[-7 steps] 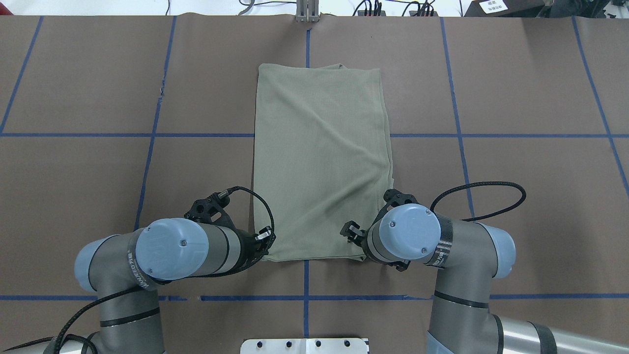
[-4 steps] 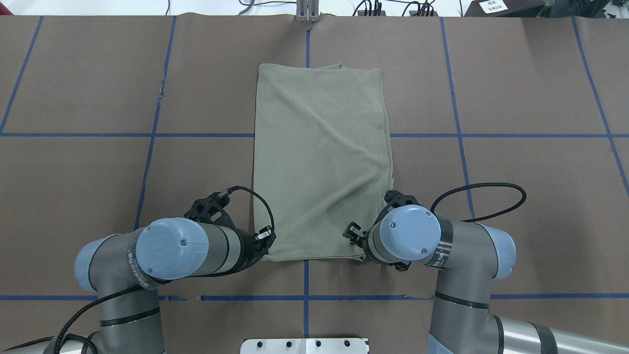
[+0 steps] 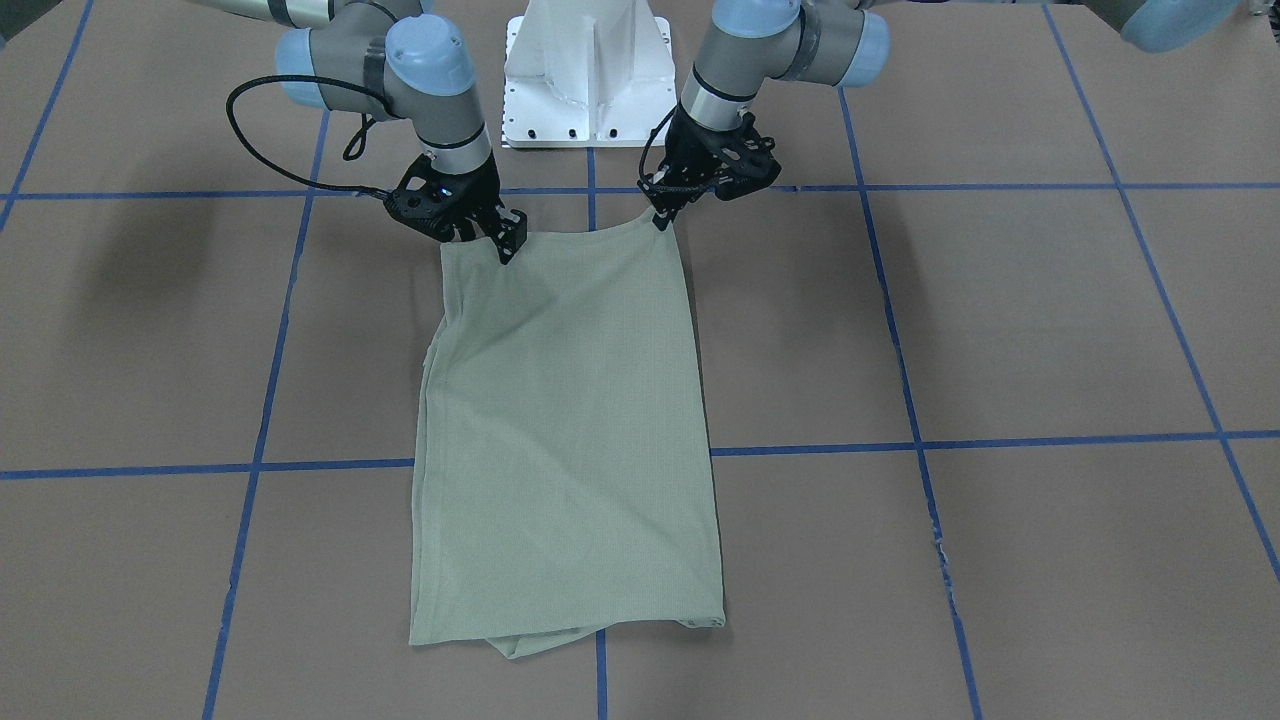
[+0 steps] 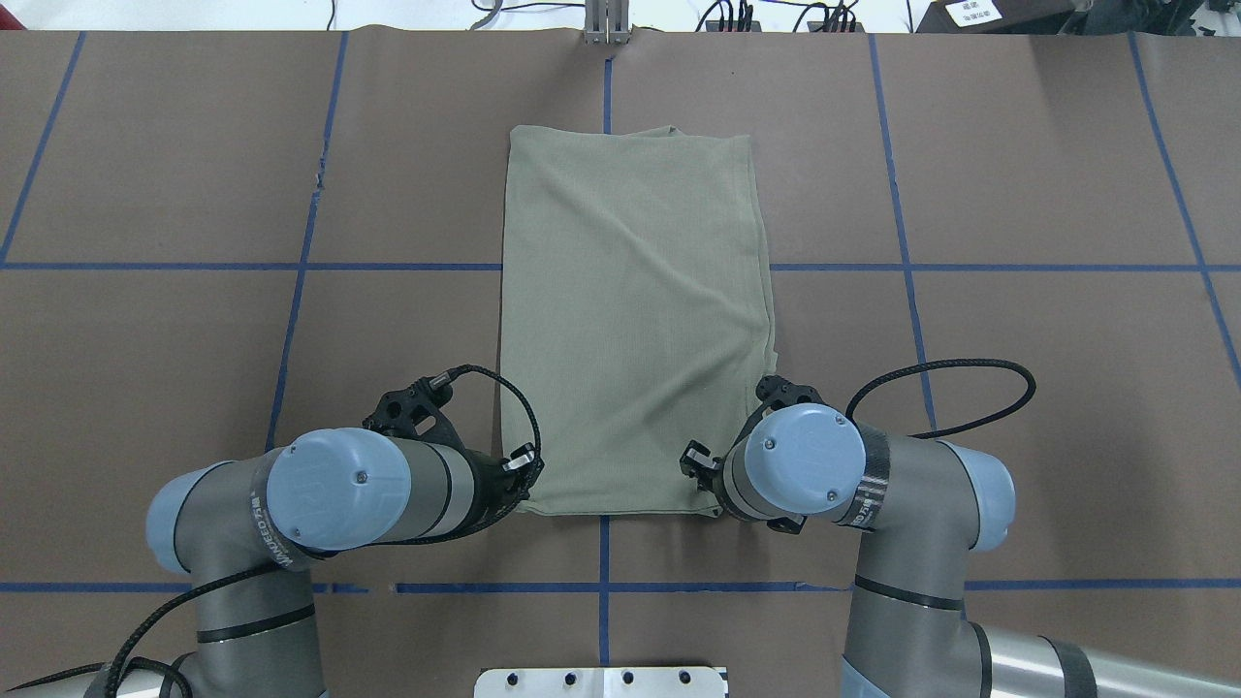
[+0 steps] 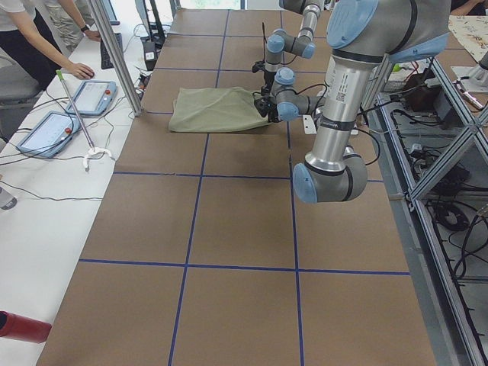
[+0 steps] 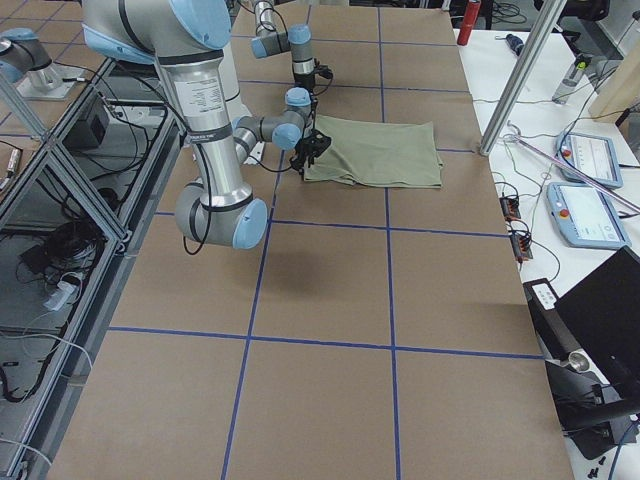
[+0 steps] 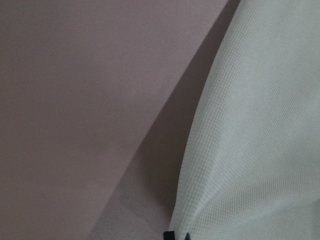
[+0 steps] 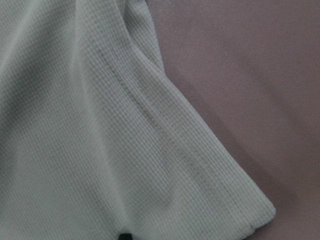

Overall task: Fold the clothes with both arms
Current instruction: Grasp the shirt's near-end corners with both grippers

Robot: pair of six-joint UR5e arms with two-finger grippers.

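Shirt [image 3: 565,420] held at one near corner by down-pointing, closed left tool [image 3: 661,220], right tool [image 3: 507,248] still closing on the other.

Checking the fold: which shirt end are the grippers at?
The shirt end nearest the robot; left gripper pinches one corner, right gripper is closing on the other, the far end lies flat.

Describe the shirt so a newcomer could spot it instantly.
On the brown table, just ahead of the white pedestal, a long cloth rectangle lies along the centre. That is the shirt, pale sage-green knit, one near corner pinched by the left gripper, the right gripper still closing on the other. It is the only green, soft thing there.
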